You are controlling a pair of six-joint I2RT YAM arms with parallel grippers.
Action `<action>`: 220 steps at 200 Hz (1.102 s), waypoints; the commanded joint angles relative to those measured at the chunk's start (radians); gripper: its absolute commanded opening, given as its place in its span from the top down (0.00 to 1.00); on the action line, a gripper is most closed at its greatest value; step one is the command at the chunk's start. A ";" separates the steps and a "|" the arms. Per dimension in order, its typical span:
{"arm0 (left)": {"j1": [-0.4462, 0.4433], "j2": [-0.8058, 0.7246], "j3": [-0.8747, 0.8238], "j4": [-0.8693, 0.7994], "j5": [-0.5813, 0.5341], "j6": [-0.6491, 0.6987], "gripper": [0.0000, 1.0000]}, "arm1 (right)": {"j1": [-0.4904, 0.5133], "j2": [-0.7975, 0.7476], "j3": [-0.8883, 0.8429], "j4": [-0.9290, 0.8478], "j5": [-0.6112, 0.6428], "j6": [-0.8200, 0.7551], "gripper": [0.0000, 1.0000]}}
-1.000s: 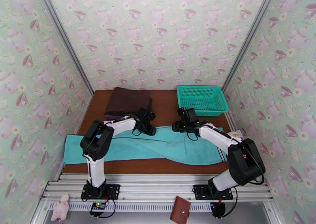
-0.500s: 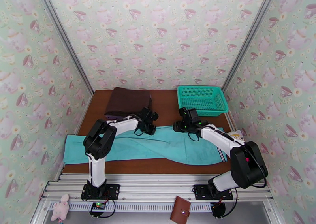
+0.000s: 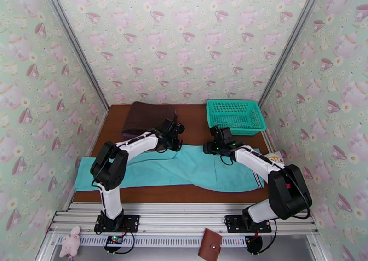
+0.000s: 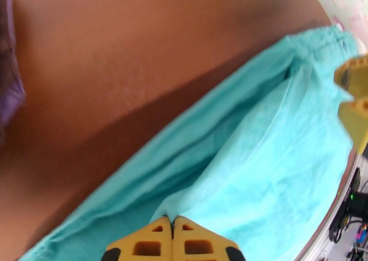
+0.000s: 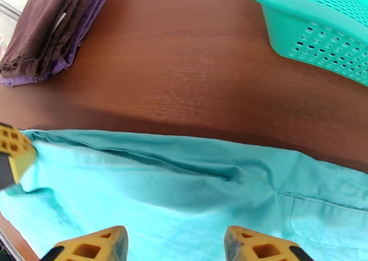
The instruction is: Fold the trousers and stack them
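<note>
The turquoise trousers lie lengthwise across the near half of the brown table, waist to the right. My left gripper is at their far edge near the middle. In the left wrist view its yellow fingers are shut, pinching a fold of the trousers that rises toward them. My right gripper hovers over the far edge a little to the right. Its fingers stand open above the cloth with nothing between them.
A dark brown folded cloth lies at the back left and a teal mesh basket at the back right. Both are close behind the grippers, as the right wrist view shows with the basket and the brown cloth. Patterned walls enclose three sides.
My left gripper has shut on the trousers' far edge and drawn it slightly up and toward the back. The right gripper has shifted a little to the right, still open.
</note>
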 commanded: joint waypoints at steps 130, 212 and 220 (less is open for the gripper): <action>-0.063 -0.486 -0.547 0.147 -0.184 -0.270 0.33 | -0.052 -0.170 -0.123 -0.109 0.108 0.119 0.41; 0.044 -0.260 -0.607 0.023 -0.316 -0.669 0.41 | -0.054 -0.220 -0.066 -0.178 0.132 0.143 0.43; 0.087 -0.261 -0.636 0.012 -0.317 -0.694 0.44 | -0.054 -0.236 -0.066 -0.192 0.154 0.141 0.43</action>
